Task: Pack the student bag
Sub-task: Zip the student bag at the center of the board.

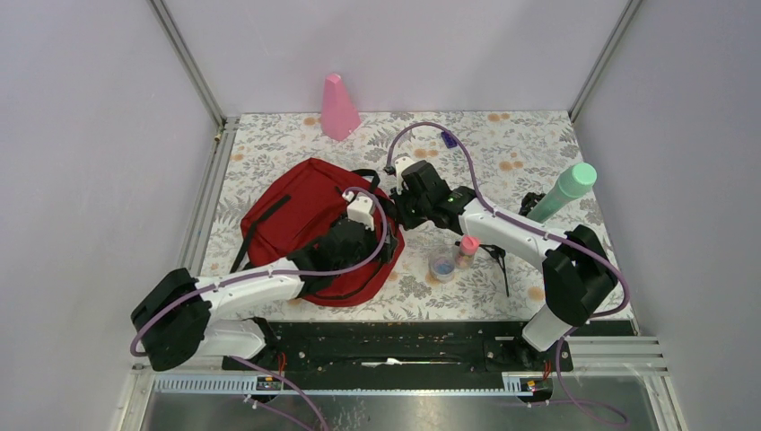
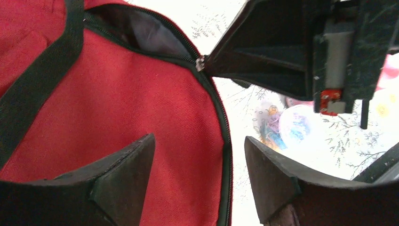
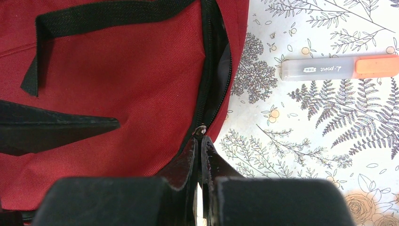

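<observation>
Looking down from the overhead camera, I am seeing the red backpack [image 1: 301, 215] lying flat on the flowered table [image 1: 538, 144], left of centre, with both arms reaching over its right edge. Only that view is showing me the surroundings. A pink cone [image 1: 339, 108] is standing at the far edge, a green bottle [image 1: 564, 191] is leaning near the right arm, and a small clear tub [image 1: 441, 266] is sitting just right of the backpack.

The right wrist camera is giving me what the overhead one is hiding. The right gripper [image 3: 201, 141] is clenched on the metal zipper pull [image 3: 201, 129] at the backpack's edge, its jaws pressed together around it. Beyond the pull the zipper is gaping and showing grey lining. This view is also showing a marker [image 3: 339, 68] with an orange cap lying on the table, apart from the backpack. Its clear barrel is carrying script that I am reading as "d-point", plus a tiny label too small to make out.

The left wrist camera is showing the left gripper [image 2: 198, 141] released, with its fingers spread wide above the backpack's zippered edge and grasping nothing. From there I am also seeing the right gripper's tip meeting the pull from the side, and the tub sitting blurred on the table behind.
</observation>
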`<move>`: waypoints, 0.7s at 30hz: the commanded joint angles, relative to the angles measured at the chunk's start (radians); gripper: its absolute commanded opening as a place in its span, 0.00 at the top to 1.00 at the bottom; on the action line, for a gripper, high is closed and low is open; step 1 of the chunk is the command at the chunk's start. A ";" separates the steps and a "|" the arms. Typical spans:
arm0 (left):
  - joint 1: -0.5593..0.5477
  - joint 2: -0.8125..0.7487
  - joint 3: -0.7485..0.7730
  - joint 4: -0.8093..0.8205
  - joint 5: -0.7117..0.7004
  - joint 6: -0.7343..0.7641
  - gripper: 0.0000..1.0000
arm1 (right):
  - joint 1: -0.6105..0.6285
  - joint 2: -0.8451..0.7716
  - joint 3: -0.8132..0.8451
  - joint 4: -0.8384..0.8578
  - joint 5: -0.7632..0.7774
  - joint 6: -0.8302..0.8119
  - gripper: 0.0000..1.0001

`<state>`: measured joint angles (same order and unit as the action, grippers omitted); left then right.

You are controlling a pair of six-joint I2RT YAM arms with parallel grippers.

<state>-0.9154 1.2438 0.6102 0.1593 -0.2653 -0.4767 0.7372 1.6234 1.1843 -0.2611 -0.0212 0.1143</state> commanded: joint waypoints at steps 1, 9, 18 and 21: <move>0.002 0.048 0.024 0.168 0.041 0.035 0.26 | -0.008 -0.017 0.024 -0.002 -0.025 0.012 1.00; 0.002 0.141 0.073 0.193 0.035 0.069 0.51 | -0.008 -0.032 0.021 0.000 -0.015 0.027 1.00; 0.002 0.134 0.027 0.215 0.059 0.063 1.00 | -0.009 0.004 0.043 -0.002 0.074 0.035 1.00; 0.002 0.122 -0.004 0.213 0.084 0.062 1.00 | -0.009 0.028 0.074 -0.015 0.125 0.050 1.00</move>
<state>-0.9150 1.3880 0.6338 0.2958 -0.2260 -0.4141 0.7372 1.6276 1.1912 -0.2649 0.0177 0.1410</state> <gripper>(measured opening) 0.022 0.026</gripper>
